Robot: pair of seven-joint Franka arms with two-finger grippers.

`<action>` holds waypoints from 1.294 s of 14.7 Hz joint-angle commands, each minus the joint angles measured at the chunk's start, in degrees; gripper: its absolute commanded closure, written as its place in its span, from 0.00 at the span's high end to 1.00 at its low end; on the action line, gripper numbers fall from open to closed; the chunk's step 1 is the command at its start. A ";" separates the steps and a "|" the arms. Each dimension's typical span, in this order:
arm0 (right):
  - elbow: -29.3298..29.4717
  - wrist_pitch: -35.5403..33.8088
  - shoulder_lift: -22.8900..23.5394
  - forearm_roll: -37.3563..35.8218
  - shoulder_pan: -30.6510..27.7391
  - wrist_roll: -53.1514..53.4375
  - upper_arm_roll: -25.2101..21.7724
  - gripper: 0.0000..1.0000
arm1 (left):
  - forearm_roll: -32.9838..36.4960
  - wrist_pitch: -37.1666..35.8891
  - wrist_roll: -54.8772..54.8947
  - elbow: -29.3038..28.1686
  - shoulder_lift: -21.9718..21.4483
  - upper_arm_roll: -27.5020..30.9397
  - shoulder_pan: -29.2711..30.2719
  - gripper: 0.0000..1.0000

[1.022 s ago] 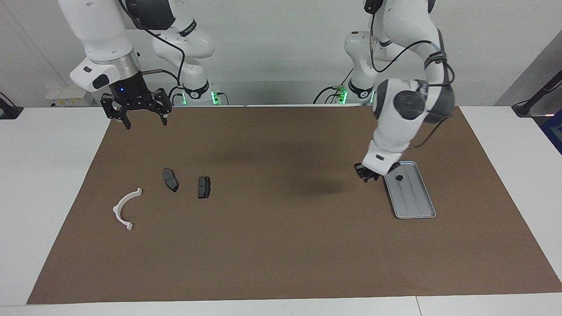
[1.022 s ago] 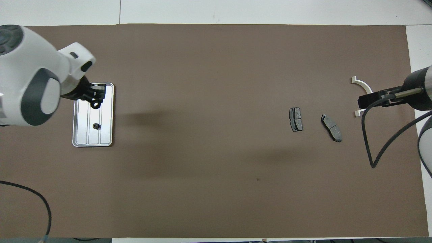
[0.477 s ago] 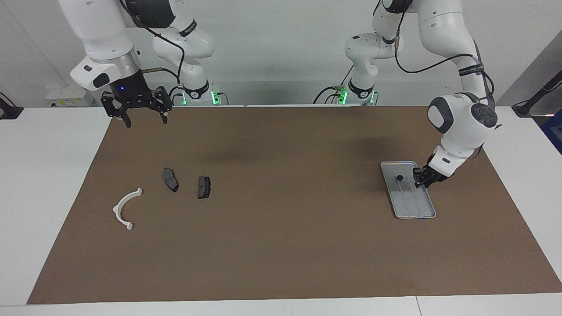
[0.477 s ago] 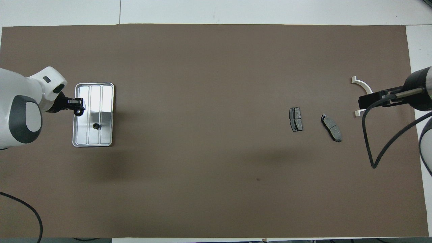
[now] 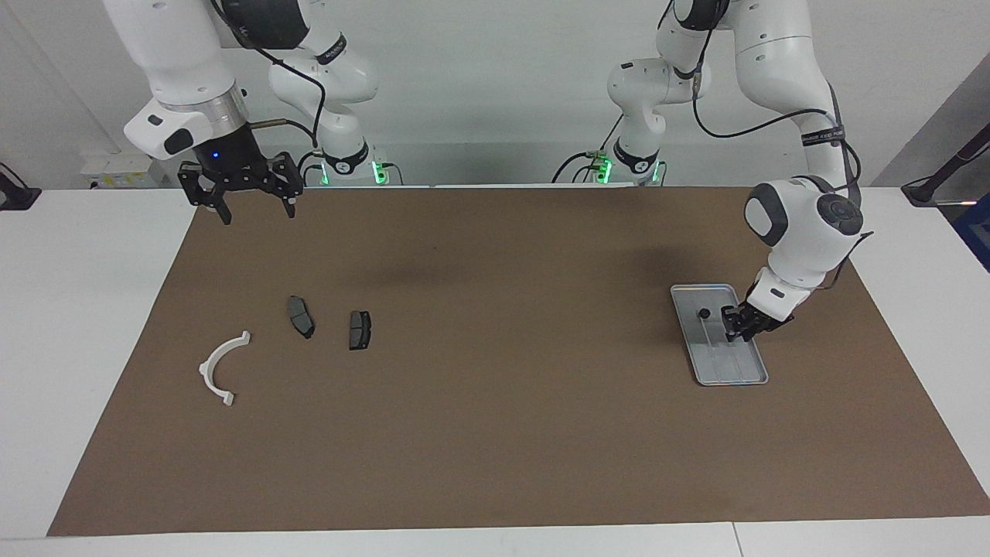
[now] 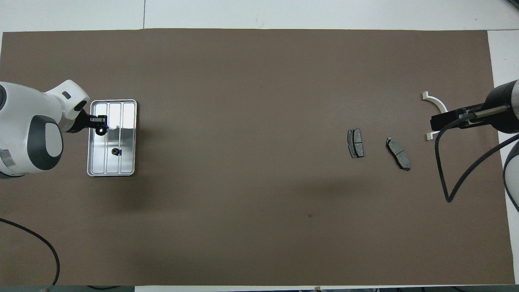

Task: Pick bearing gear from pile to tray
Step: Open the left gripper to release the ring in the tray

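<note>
Ridged silver tray (image 5: pixel 749 378) holds a small, seemingly round black gear (image 5: pixel 704 313).

A large brown rectangular paper sheet (image 5: pixel 495 433) lies flat on the white bench (image 5: pixel 85 309) and covers most of it, leaving bare white strips at both ends and along the edge far from the robots. A thin seam (image 6: pixel 144 12) crosses that far strip. A small dark speck (image 6: pixel 310 215) marks the sheet near its middle. A black clamp foot (image 5: pixel 15 193) sits at the right arm's end of the bench, and a black slanted stand (image 5: pixel 936 182) at the left arm's end, with a blue object (image 5: pixel 976 232) just beside it. A pale wall (image 5: pixel 495 77) rises at the robots' side.
</note>
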 commanded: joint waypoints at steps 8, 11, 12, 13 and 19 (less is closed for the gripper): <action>0.11 -0.92 -0.51 1.07 -0.29 -1.37 0.10 1.00 | -0.89 5.67 -4.07 -0.86 2.11 0.53 -2.67 0.00; 0.11 -0.92 -0.51 1.07 -0.38 -1.37 0.10 1.00 | -0.89 5.85 -4.08 -0.94 2.37 0.53 -2.67 0.00; 0.11 -0.92 -0.51 1.07 -0.38 -1.37 0.10 1.00 | -0.89 5.94 -4.08 -0.94 2.46 0.53 -2.67 0.00; 0.11 -0.92 -0.51 1.07 -0.30 -1.37 0.10 1.00 | -0.89 6.47 -4.16 -0.94 2.46 0.44 -2.67 0.00; 0.11 -0.92 -0.51 1.07 -0.38 -1.37 0.10 1.00 | -0.89 7.70 -5.13 -1.47 2.73 0.53 -3.99 0.00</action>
